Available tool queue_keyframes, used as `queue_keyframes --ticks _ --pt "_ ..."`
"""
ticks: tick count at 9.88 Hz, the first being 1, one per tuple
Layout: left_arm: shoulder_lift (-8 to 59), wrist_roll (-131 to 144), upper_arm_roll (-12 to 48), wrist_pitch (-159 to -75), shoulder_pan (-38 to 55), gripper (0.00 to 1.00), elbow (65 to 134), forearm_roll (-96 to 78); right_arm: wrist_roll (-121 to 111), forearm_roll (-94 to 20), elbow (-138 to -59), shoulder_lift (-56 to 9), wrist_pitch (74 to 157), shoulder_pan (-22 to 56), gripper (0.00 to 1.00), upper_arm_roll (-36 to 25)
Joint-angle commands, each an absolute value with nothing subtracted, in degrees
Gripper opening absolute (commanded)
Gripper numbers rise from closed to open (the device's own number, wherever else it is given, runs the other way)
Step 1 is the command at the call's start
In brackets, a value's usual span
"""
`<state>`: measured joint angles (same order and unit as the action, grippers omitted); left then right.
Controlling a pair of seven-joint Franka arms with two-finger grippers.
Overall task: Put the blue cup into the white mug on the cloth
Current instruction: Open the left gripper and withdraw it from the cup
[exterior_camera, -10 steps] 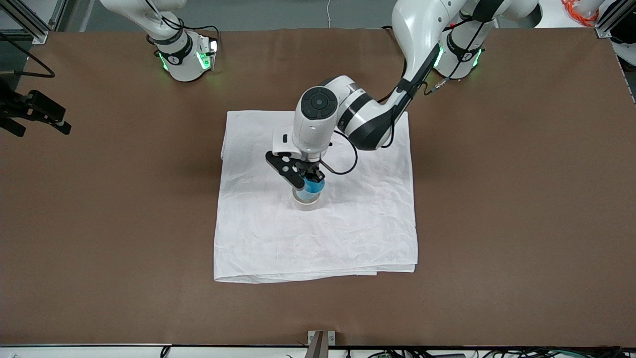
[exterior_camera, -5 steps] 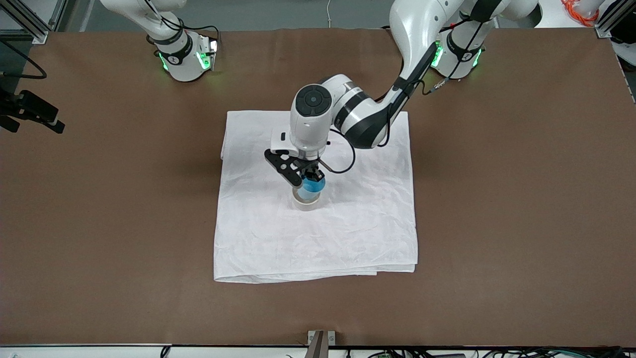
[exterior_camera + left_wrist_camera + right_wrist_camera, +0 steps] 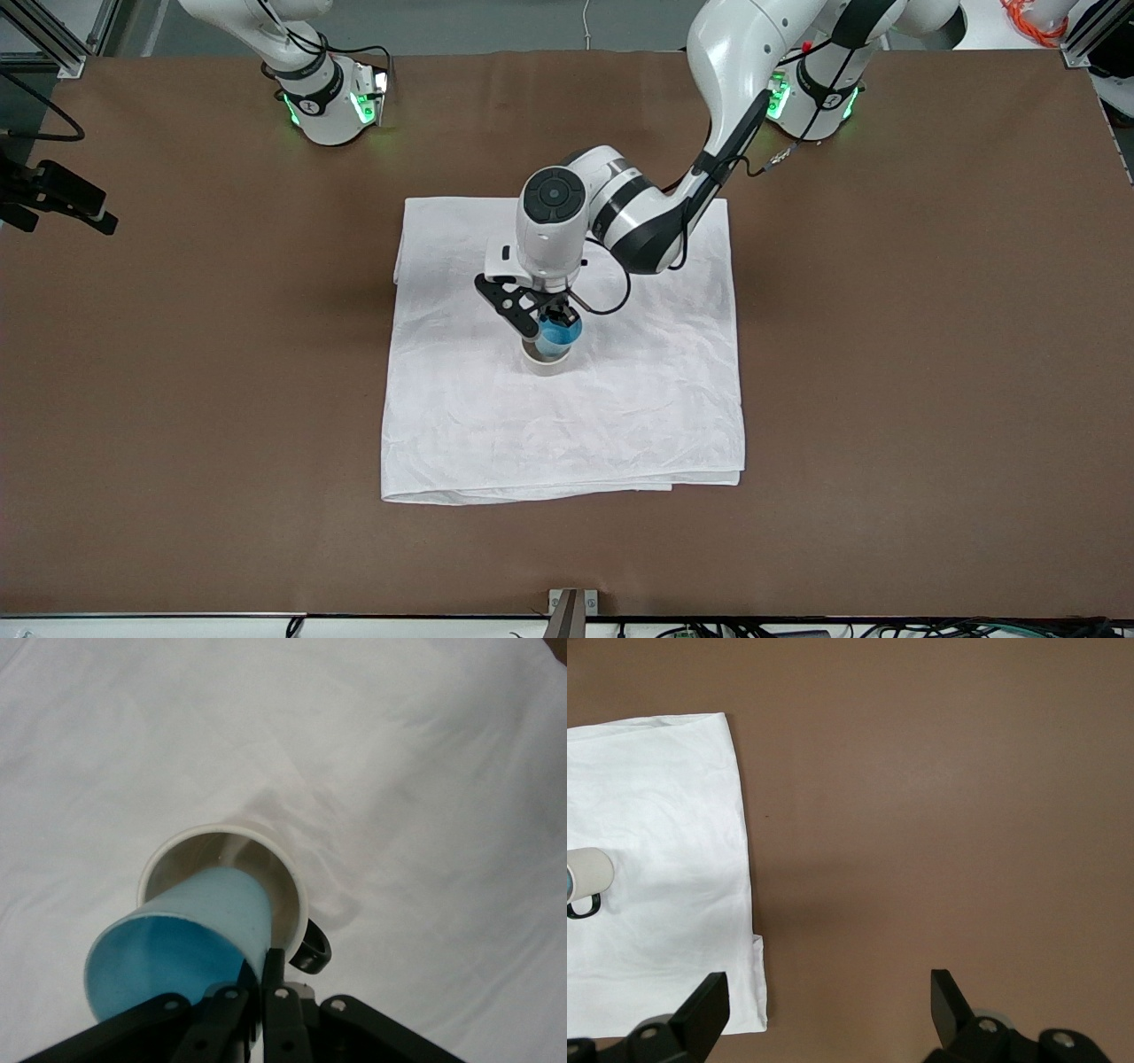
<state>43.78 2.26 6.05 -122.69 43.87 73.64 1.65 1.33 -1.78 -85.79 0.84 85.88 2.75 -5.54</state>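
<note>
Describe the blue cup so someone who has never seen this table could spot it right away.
Find the big white cloth spread on the brown table. Near its middle stands a white mug with a small dark handle. The blue cup is the tapered, handleless light-blue one with a bright blue inside, tilted with its base in the mug's mouth, its rim pinched by the left gripper.

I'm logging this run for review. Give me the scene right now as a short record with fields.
blue cup: tilted, its base inside the white mug's mouth, rim pinched by the left claw
white mug: upright on the cloth
cloth: spread on the brown table
left claw: shut on the cup's rim, over the mug
right claw: open, holding nothing, waiting over the table toward the right arm's end
</note>
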Motion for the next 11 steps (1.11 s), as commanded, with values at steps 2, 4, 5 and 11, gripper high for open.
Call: queue_keyframes --ticks 2,4,5,11 --pt "45.35 2.55 5.54 -123.92 45.09 0.02 72.51 2.81 2.02 -1.23 -84.81 0.53 85.08 2.02 1.0 -4.66" --pt "46.31 2.64 5.45 -125.5 45.17 0.14 72.51 2.81 2.02 -1.14 -84.9 0.53 85.25 2.28 1.0 -4.75" --pt "46.41 2.72 5.45 -125.77 45.18 0.29 72.42 2.81 2.02 -1.06 -84.9 0.53 85.34 2.29 1.0 -4.75" --pt "36.94 1.93 5.71 -117.8 39.75 0.54 72.42 2.46 2.2 -0.79 -84.9 0.44 85.43 2.81 1.0 -4.66"
